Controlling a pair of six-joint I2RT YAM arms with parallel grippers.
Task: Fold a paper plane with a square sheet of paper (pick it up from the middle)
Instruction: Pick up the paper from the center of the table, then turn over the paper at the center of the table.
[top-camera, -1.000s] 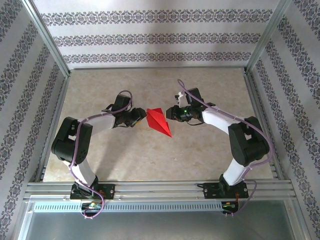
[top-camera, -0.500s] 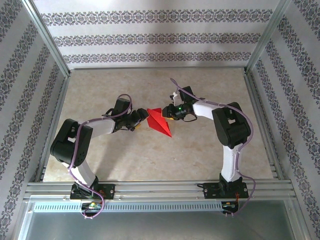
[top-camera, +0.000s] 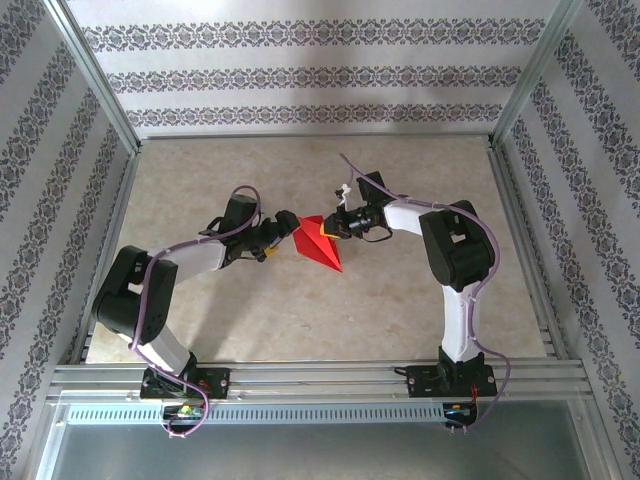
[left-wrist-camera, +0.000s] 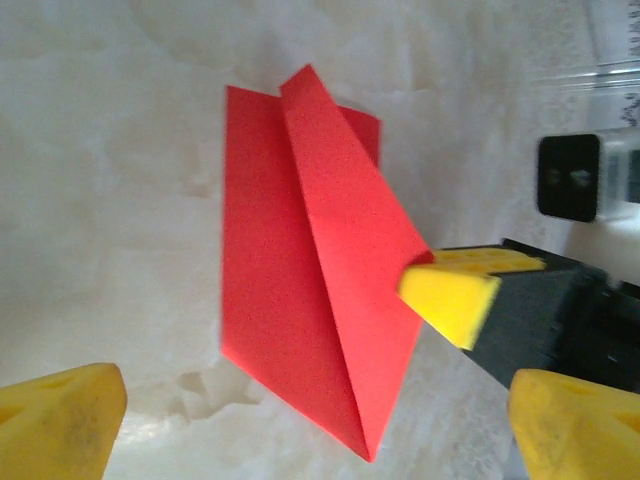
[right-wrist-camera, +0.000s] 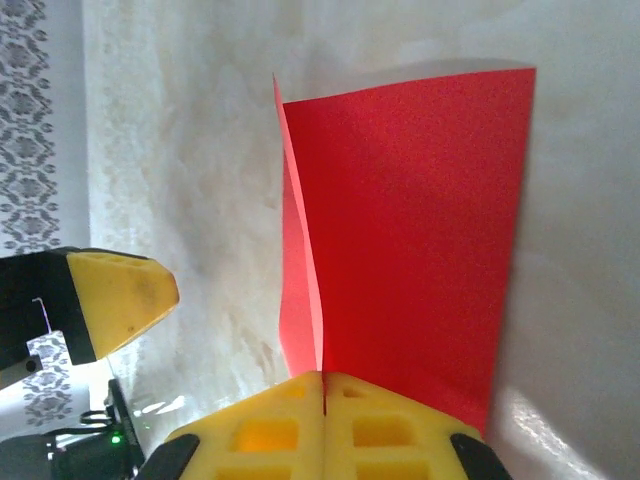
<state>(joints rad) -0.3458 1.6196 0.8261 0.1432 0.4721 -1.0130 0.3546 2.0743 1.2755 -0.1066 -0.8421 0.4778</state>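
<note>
Fingers (right-wrist-camera: 400, 425) of the right gripper (right-wrist-camera: 325, 385) pinch the raised ridge of the thin bright red paper plane (left-wrist-camera: 300, 270), sitting mid beige marbled table (top-camera: 400, 300). Meanwhile the left gripper (top-camera: 281, 233) gapes wide beside it, empty. Folding looks mostly done, maybe wings left to crease.

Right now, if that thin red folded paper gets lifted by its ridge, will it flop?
Probably light. The thin red folded paper is likely stiff along its raised crease; flat flaps may sag beyond the right gripper.

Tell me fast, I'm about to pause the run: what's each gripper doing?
Left gripper: jaws open, empty.
Right gripper: jaws shut on the paper.
</note>
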